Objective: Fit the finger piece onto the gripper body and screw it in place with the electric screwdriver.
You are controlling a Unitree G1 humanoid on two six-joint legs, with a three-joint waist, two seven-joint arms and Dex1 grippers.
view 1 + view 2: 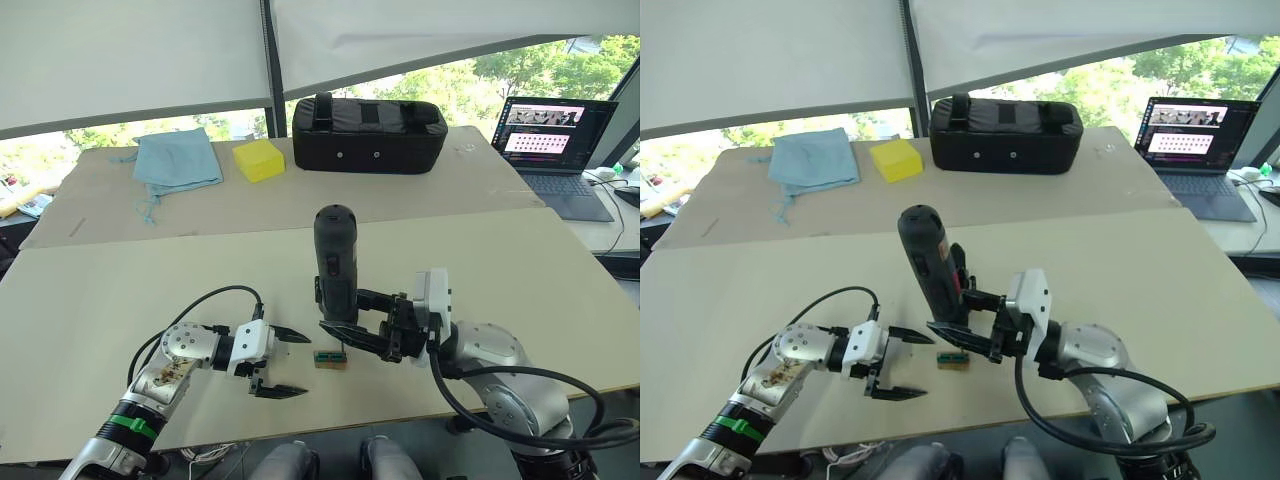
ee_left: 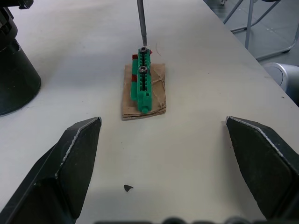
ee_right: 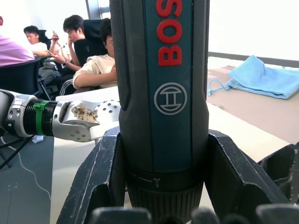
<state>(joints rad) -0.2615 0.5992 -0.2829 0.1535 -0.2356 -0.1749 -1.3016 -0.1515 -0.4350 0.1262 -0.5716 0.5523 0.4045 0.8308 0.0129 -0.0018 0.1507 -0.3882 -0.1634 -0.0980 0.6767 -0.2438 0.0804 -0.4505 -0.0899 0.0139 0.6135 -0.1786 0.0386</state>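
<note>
The electric screwdriver (image 1: 336, 262) is held upright, clamped between the fingers of the right gripper (image 1: 352, 331); "BOS" is read in red letters on its casing, above a round emblem. Its bit (image 2: 141, 21) is set on a screw of the green-and-brown block (image 2: 144, 88). Just beside the block, the left gripper (image 1: 285, 363) is spread wide, holding nothing.

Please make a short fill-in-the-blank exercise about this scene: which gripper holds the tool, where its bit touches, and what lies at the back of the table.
1. The electric screwdriver is held upright by the ____ gripper.
2. Its metal bit touches a screw on the small ____-and-brown block.
3. The left gripper is ____ and holds nothing.
4. The yellow block lies between the blue cloth and the black ____.

Missing words: right; green; open; case
</note>
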